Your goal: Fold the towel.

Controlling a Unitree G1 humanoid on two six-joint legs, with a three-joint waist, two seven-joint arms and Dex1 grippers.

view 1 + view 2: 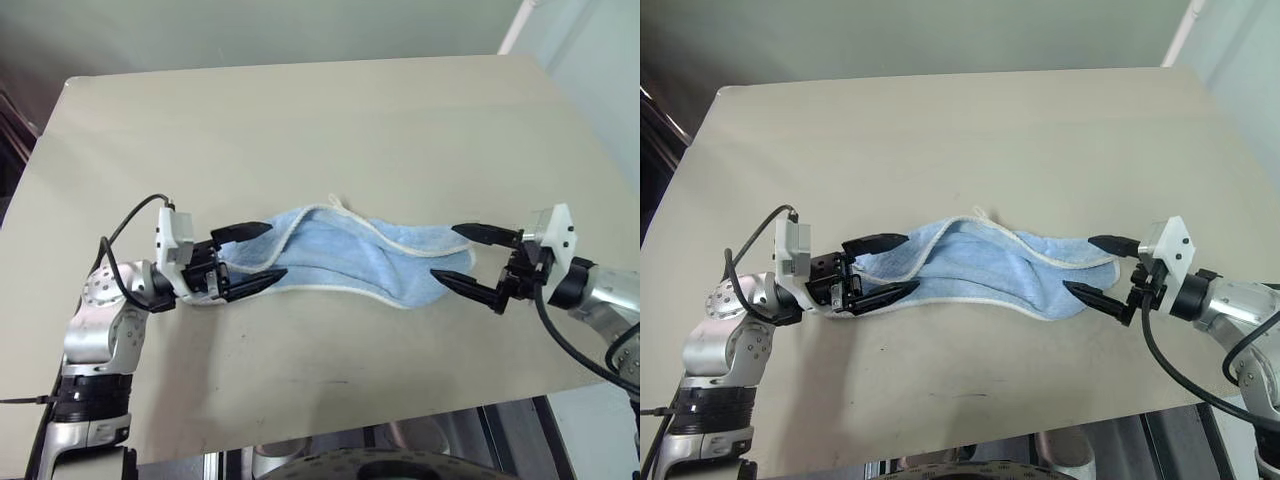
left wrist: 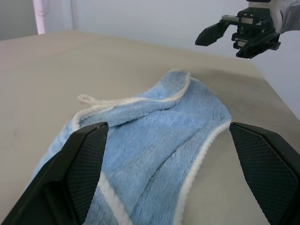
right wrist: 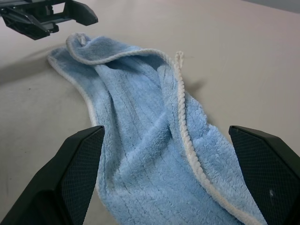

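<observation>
Light-blue terry towel (image 1: 350,262) lies bunched lengthwise on the beige bench (image 1: 300,120), cream trim up. Left tool (image 1: 245,258) at one end, right tool (image 1: 468,258) at the other; both spread wide, holding nothing.

It looks like a lab or test room: one bare beige table (image 1: 300,110) set up for the robot, plain pale walls (image 1: 250,30) just behind the table, a white pipe (image 1: 518,25) beside the table's far right corner.
</observation>
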